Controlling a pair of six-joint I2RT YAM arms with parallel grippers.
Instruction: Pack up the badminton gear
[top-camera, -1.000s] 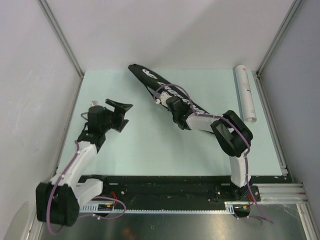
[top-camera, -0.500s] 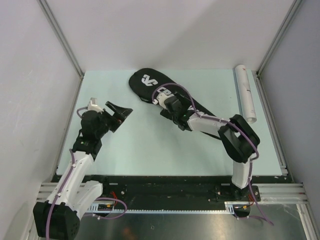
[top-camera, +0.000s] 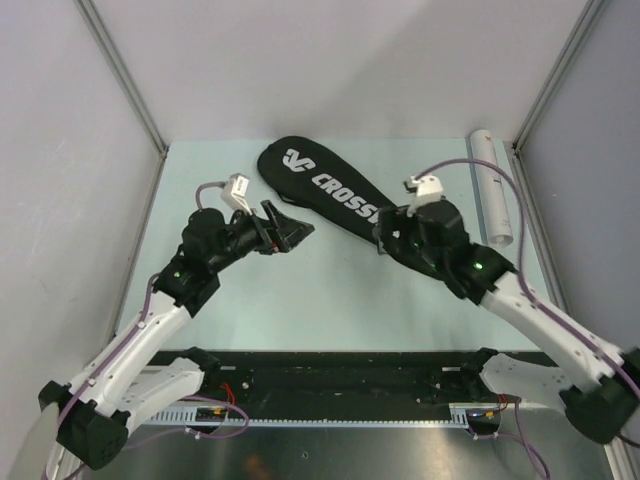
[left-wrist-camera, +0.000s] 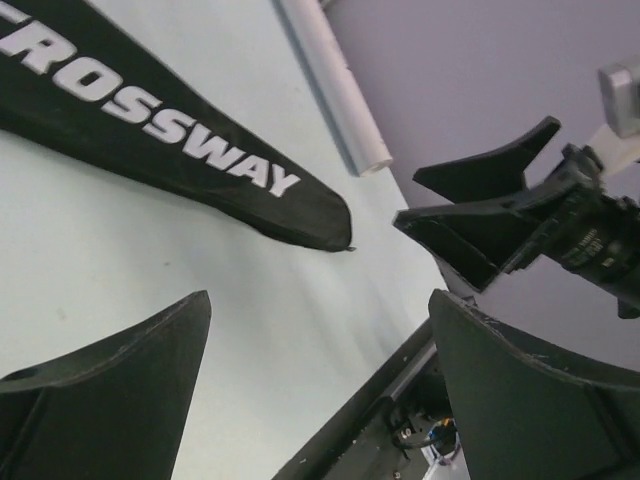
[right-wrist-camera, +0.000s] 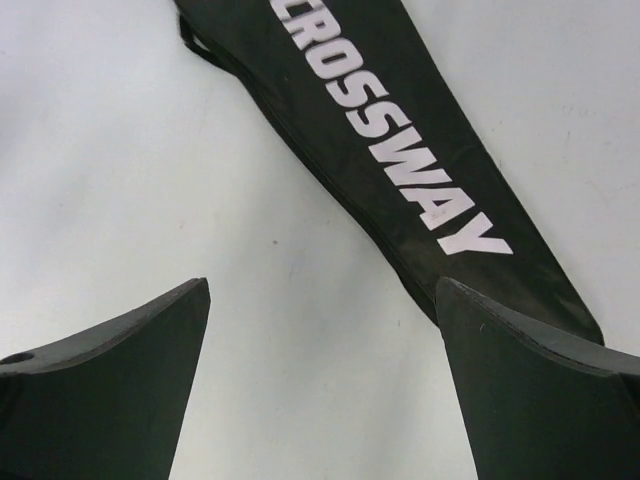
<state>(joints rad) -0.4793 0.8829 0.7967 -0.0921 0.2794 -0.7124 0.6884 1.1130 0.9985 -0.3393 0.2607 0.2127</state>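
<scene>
The long black "CROSSWAY" racket bag (top-camera: 325, 185) lies flat and diagonal at the back of the table, wide end at the far left. It also crosses the left wrist view as the bag (left-wrist-camera: 150, 130) and the right wrist view as the bag (right-wrist-camera: 400, 150). A white tube (top-camera: 492, 190) lies along the right edge, and the left wrist view shows the tube (left-wrist-camera: 335, 90) too. My left gripper (top-camera: 292, 232) hovers open just in front of the bag's middle, holding nothing. My right gripper (top-camera: 384, 236) is open and empty over the bag's narrow end. The two grippers face each other.
The pale green tabletop (top-camera: 300, 300) is bounded by grey walls and metal frame posts (top-camera: 120, 80). A black rail (top-camera: 340, 375) with the arm bases runs along the near edge. The left wrist view shows the right gripper (left-wrist-camera: 405, 200) close by.
The right gripper opened and let go of the bag, which now lies flat with its logo up. The right arm swung out to the right. The left arm reached forward toward the bag.
</scene>
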